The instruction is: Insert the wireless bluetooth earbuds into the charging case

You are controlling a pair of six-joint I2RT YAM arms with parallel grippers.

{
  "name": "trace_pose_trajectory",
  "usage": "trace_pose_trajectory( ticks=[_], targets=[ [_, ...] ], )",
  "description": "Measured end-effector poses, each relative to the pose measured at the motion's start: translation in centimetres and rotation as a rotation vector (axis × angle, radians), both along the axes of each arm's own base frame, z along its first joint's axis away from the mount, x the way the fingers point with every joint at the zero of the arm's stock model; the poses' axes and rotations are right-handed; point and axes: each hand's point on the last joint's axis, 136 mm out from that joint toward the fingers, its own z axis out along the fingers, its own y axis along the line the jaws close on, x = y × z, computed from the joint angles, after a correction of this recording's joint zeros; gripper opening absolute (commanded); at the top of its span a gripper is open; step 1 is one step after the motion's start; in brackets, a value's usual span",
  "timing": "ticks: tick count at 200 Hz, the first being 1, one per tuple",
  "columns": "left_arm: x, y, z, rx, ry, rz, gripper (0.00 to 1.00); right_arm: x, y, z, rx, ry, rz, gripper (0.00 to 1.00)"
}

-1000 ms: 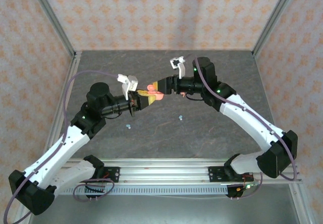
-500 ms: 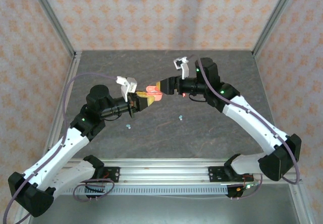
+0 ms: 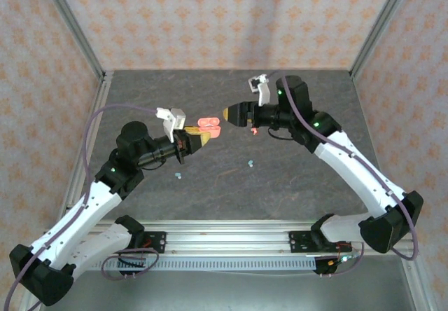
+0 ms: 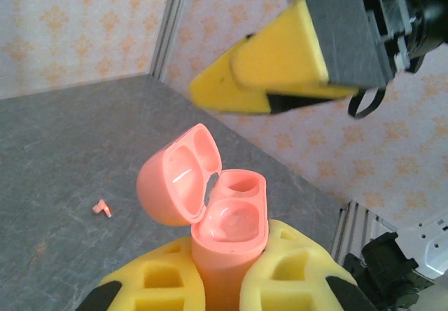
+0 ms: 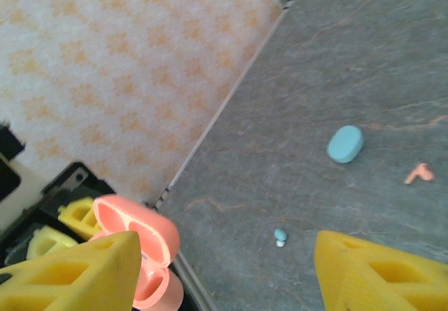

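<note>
Gripping a salmon-pink pebble-shaped plastic charging case [image 3: 208,127] by its base, the left claw [image 3: 200,138] stays clear of the grey table [image 3: 140,94]. Its wrist view looks into the flipped-open case: the far well looks hollow, the nearer one unclear. One light blue earbud [image 3: 179,175], a second light blue earbud [image 3: 250,162] and a salmon-red earbud [image 3: 254,131] lie on the table. The right claw [image 3: 231,113], fingers apart, hangs near the case. Its wrist view adds a light blue pebble-shaped case [image 5: 345,143], shut, on the table.
</note>
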Motion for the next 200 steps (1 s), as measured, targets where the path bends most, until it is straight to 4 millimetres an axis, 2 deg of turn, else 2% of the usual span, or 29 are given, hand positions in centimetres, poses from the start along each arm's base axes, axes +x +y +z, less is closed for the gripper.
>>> trace_pose_trajectory(
  ticks=[17,37,53,61,88,109,142,200],
  targets=[
    [0.2,0.2,-0.8,0.009,0.016,0.011,0.00,2.0,-1.6,-0.7,-0.046,0.032,-0.087,0.66],
    [0.4,0.4,-1.7,0.020,0.032,0.026,0.00,4.9,-3.6,-3.7,-0.146,0.115,-0.215,0.65],
    [0.6,0.6,-2.2,0.026,0.041,0.037,0.00,7.1,-4.8,-7.5,-0.246,0.202,-0.304,0.64],
    [0.7,0.7,-2.5,0.029,0.047,0.041,0.00,8.0,-5.2,-10.1,-0.303,0.259,-0.337,0.64],
    [1.0,1.1,-3.9,0.041,0.072,0.059,0.00,9.6,-6.0,-18.0,-0.479,0.433,-0.396,0.63],
    [1.3,1.3,-4.8,0.049,0.087,0.070,0.00,10.9,-6.5,-22.3,-0.594,0.514,-0.428,0.58],
    [1.9,1.3,-6.0,0.070,0.105,0.073,0.00,12.9,-7.8,-25.5,-0.717,0.536,-0.486,0.55],
    [3.0,0.8,-8.3,0.124,0.134,0.059,0.00,15.0,-8.9,-28.7,-0.800,0.560,-0.525,0.49]
  ],
)
